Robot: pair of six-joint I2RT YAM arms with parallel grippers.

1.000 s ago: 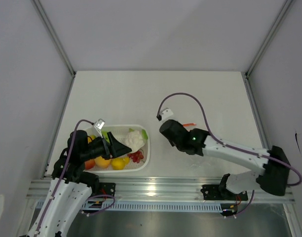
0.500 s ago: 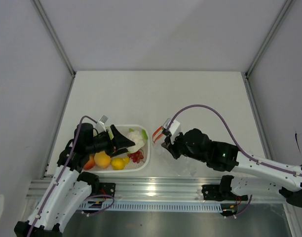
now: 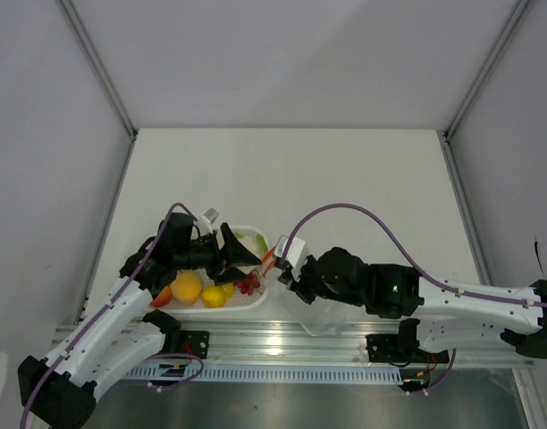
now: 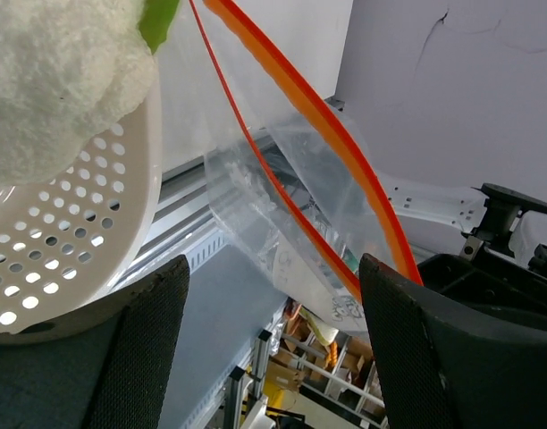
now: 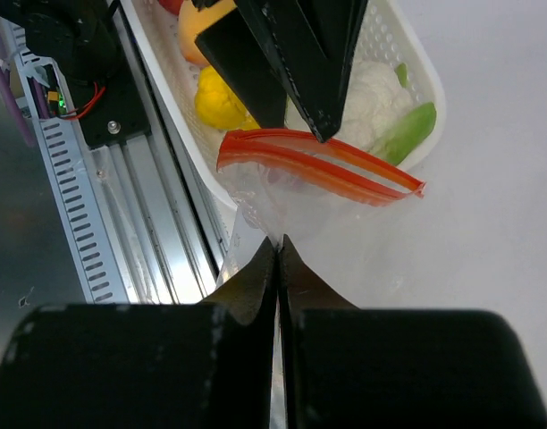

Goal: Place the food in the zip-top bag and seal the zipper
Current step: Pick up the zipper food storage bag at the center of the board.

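Much of zip-top bag (image 5: 282,206) hidden, right pincer (image 5: 278,243) clamping it, left pincer (image 4: 272,268) spread empty.

White arm links (image 3: 475,298) with black joints (image 3: 345,273); looping purple cables (image 3: 340,207); black tool fingers (image 4: 434,357); one green light (image 3: 395,288).

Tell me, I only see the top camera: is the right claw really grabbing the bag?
Observer: Yes. The right wrist camera shows the right gripper pinched shut on the clear zip-top bag, near its zipper.
Operator: Is the bag open?
Observer: A little. In that view the zipper's two red-orange strips bow apart.
Operator: And the left claw, has it got food?
Observer: No. Its wrist camera shows the left gripper open and empty, facing the bag's mouth, with the white cauliflower in the basket beside it.
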